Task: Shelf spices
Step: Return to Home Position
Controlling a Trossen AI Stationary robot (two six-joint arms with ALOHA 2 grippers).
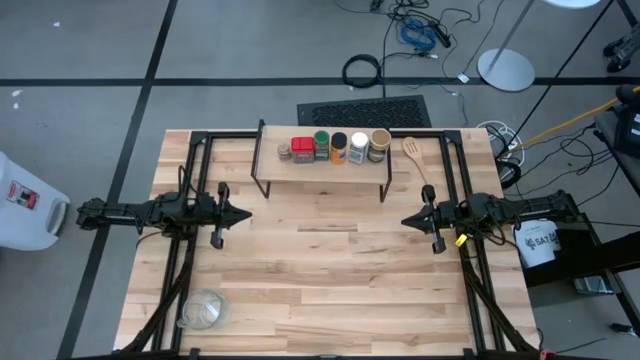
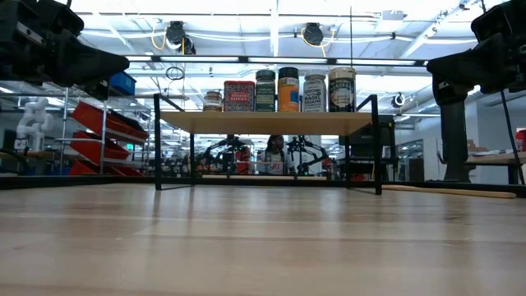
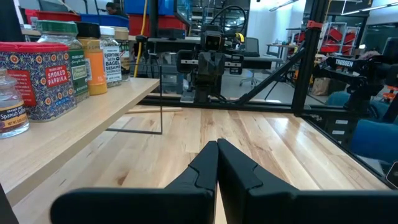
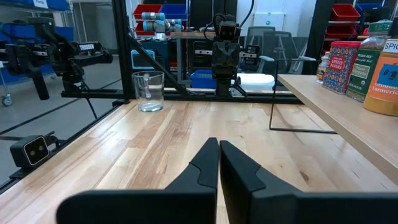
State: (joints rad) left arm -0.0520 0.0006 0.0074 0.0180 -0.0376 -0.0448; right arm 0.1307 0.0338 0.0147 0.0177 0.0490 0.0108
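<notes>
- The left gripper (image 1: 243,214), left of centre — jaws fully closed, holding nothing.
- The right gripper (image 1: 406,220), right of centre — jaws closed, empty.
- The spices (image 1: 337,147) stand in a row on the shelf (image 1: 320,172), upper centre, well apart from both.

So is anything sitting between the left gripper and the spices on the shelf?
Nothing visible: only bare tabletop lies between the left gripper and the shelf holding the spices. The glass cup and wooden spoon sit well off that line.
</notes>
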